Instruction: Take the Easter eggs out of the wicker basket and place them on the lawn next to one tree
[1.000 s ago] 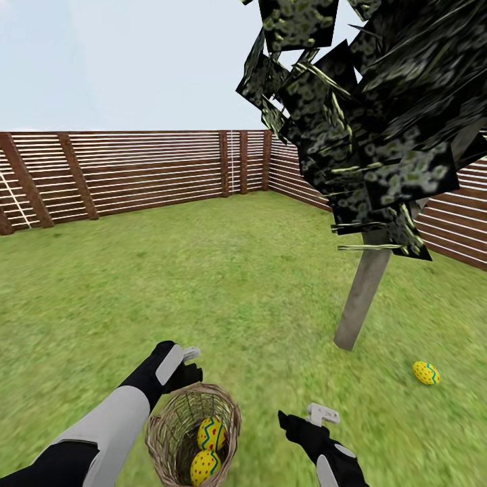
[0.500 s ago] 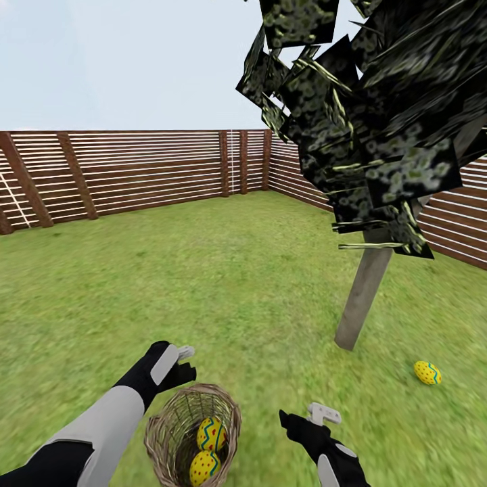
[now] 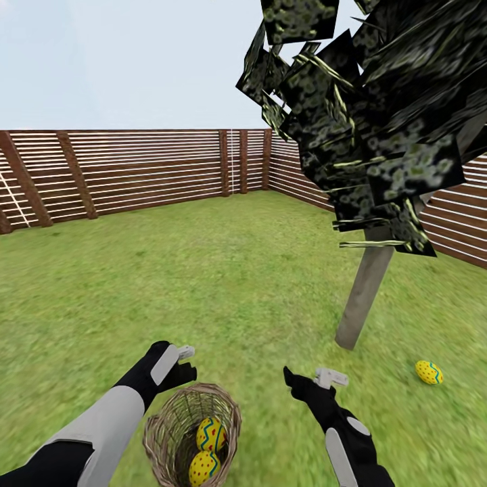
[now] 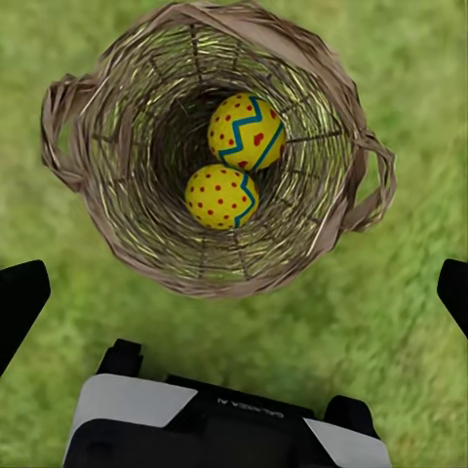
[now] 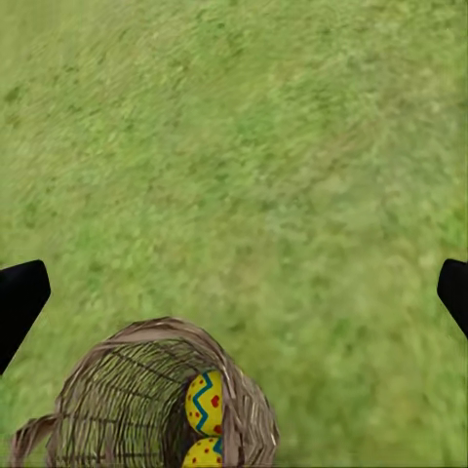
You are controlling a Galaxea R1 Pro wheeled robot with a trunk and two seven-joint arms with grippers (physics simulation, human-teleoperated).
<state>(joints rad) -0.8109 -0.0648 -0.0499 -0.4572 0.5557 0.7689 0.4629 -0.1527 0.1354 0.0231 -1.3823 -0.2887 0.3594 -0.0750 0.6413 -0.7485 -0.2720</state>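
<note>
The wicker basket (image 3: 177, 423) stands on the lawn (image 3: 203, 277) at the near edge of the head view. Two yellow Easter eggs (image 3: 211, 433) (image 3: 203, 467) lie in it, seen close in the left wrist view as eggs (image 4: 247, 131) (image 4: 221, 196) inside the basket (image 4: 117, 146). A third egg (image 3: 429, 372) rests on the grass just right of the tree's pale trunk (image 3: 364, 292). My left gripper (image 3: 184, 366) hangs open above the basket's far rim. My right gripper (image 3: 302, 383) is open and empty, to the right of the basket and apart from it.
A brown slatted fence (image 3: 135, 169) closes the garden at the back and right. Dark blocky foliage (image 3: 365, 115) overhangs the trunk. Open grass lies between the basket and the tree. The right wrist view catches the basket (image 5: 107, 390) with grass (image 5: 253, 175) beyond.
My right arm has lifted and reached forward, farther from me. The left gripper shifted slightly left, then stayed put. Basket and eggs have not moved.
</note>
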